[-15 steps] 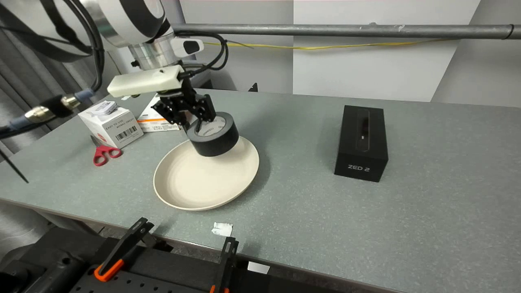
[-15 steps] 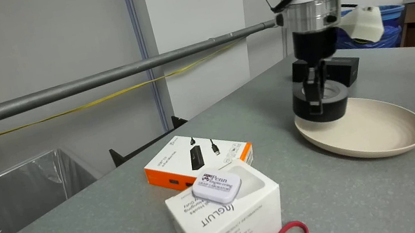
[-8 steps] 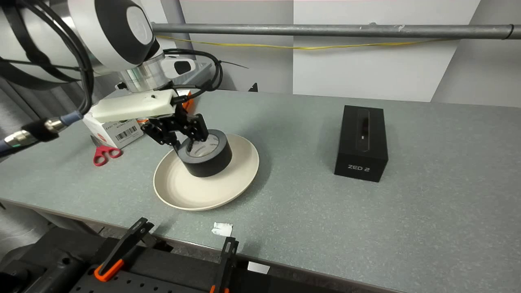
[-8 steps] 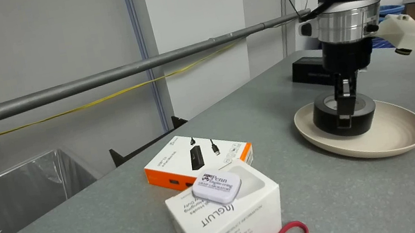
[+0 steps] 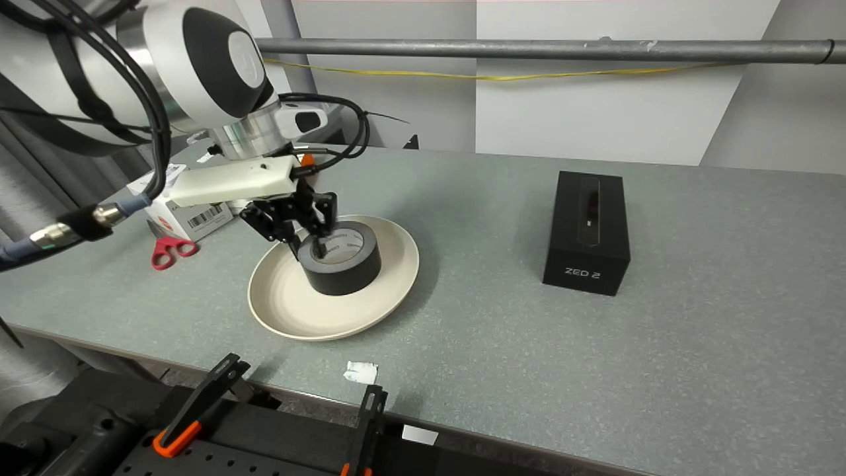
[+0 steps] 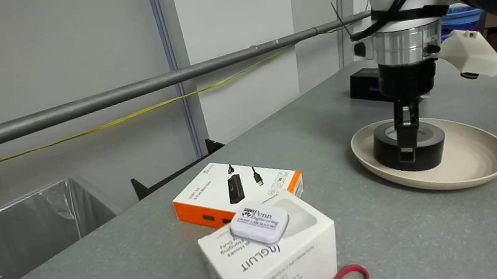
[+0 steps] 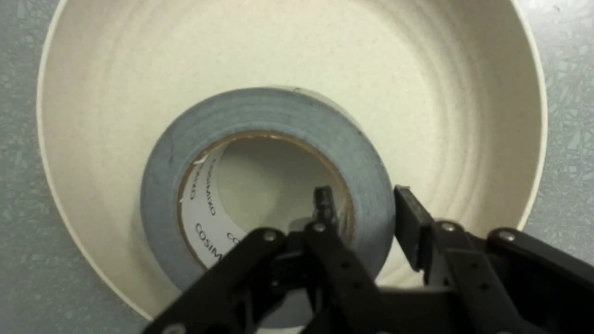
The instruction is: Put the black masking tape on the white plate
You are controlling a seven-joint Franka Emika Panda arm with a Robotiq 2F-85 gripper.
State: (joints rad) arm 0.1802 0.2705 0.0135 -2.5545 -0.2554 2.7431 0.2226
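Observation:
The black masking tape [image 5: 344, 281] rests flat on the white plate [image 5: 297, 307], with its hole facing up. The tape [image 6: 430, 157] and the plate [image 6: 481, 154] also show in an exterior view. My gripper [image 5: 307, 254] straddles one side of the tape's wall. In the wrist view, one finger of the gripper [image 7: 362, 188] is inside the hole, with a small gap to the inner wall of the tape [image 7: 260, 109]. The other finger stands just outside, close to the outer edge. The gripper is open. The plate [image 7: 287, 51] lies under both.
A black ZED 2 box [image 5: 587, 238] stands on the grey table. A white box [image 6: 275, 262] with a small white tin [image 6: 259, 222], a white and orange box [image 6: 236, 187] and red scissors [image 5: 173, 252] lie at another side. Clamps [image 5: 201, 410] line the table's edge.
The tape has come down in my gripper from above the plate onto it. The fingers have since parted slightly around the tape's wall. The plate has shifted very slightly.

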